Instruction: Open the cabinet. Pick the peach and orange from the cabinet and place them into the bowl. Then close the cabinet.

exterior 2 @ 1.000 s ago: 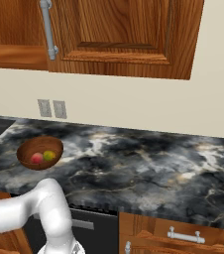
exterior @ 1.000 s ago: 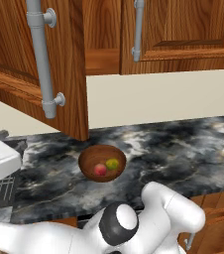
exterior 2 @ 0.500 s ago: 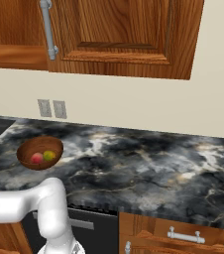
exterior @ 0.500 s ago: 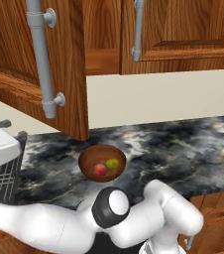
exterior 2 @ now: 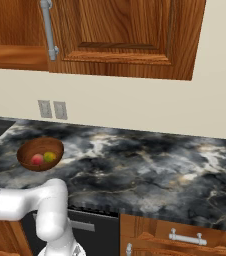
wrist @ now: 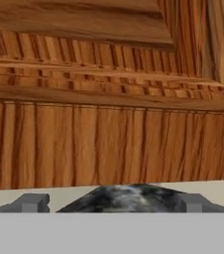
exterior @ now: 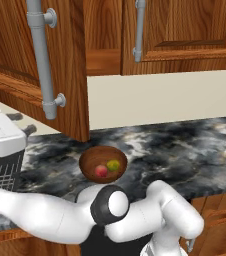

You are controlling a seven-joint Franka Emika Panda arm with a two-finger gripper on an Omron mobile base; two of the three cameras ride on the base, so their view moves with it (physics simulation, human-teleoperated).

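The cabinet (exterior: 185,35) hangs above the counter with its left door (exterior: 30,65) swung out toward the camera, and its right door (exterior 2: 125,35) shut; each door carries a long vertical grey bar handle (exterior: 44,60). Below it runs the dark marbled countertop (exterior 2: 150,165), with a twin wall outlet (exterior 2: 52,109) on the cream wall behind. At the counter's left end is the white gripper (exterior: 2,135) beside a dark wire rack (exterior: 2,172). The wooden bowl (exterior: 103,164) rests on the counter just under the open door's lower corner. Inside it lie the peach (exterior: 101,171) and the orange (exterior: 113,165), touching side by side (the peach to the left). In the hand view, the gripper (wrist: 111,202) faces panelled wood close up, its fingertips (wrist: 32,202) spread wide apart with nothing between them.
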